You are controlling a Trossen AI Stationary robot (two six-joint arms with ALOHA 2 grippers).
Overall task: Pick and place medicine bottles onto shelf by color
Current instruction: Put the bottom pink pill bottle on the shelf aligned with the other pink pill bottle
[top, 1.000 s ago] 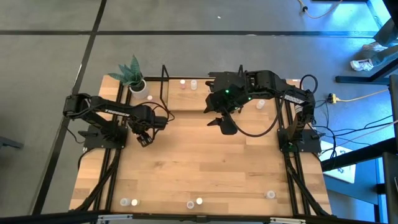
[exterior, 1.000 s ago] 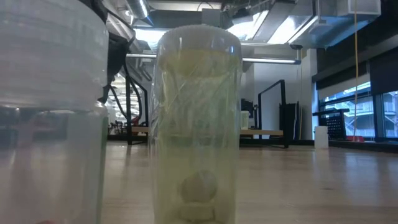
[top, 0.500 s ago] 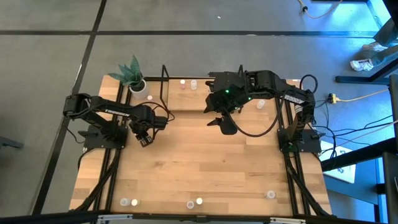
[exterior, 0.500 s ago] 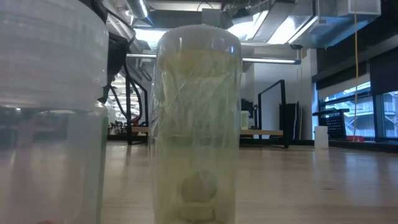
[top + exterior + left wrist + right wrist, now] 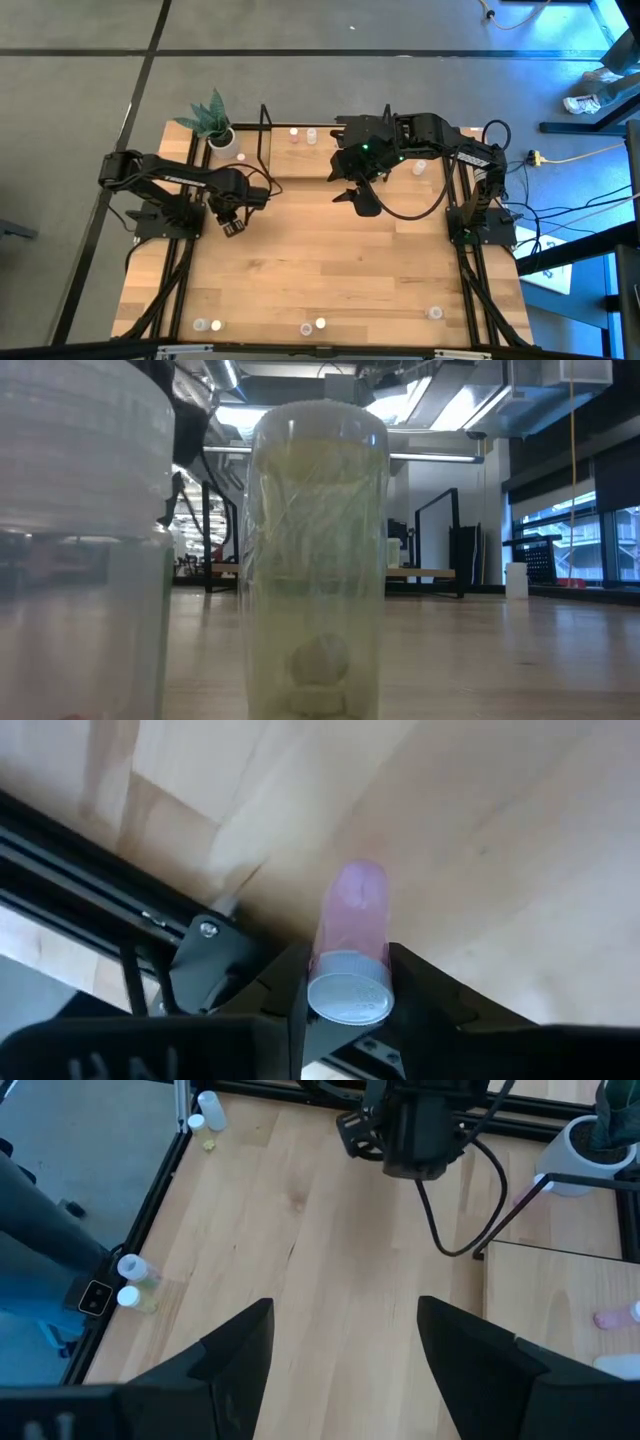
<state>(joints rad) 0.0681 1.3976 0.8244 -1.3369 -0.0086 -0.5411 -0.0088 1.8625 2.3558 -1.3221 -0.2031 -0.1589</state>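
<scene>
Closest to my left wrist camera, my left gripper (image 5: 345, 982) has a pink medicine bottle (image 5: 350, 945) lying between its two dark fingers (image 5: 285, 985), which press its sides near the grey cap. The bottle points away from the wrist, over bare wood beside a black frame rail (image 5: 60, 860). I judge the hold to be shallow: only the cap end sits between the pads, so the smooth bottle could pivot or slide out when I lift or swing toward the shelf (image 5: 300, 160).

From above, my left gripper (image 5: 232, 222) hangs over the table's left side, just short of the shelf's near corner. My right gripper (image 5: 360, 195) hovers with its jaws spread wide and empty at the shelf's front edge, near enough that our arms could crowd each other. Farther back stands a potted plant (image 5: 213, 125), which I might brush.

Only the left wrist view shows the bottle in my grip; overhead it is hidden. Overhead shows both arms, loose bottles (image 5: 312, 326) along the near edge, and two (image 5: 302, 133) on the shelf. The low view is filled by a yellowish bottle (image 5: 317, 560) right against its lens.
</scene>
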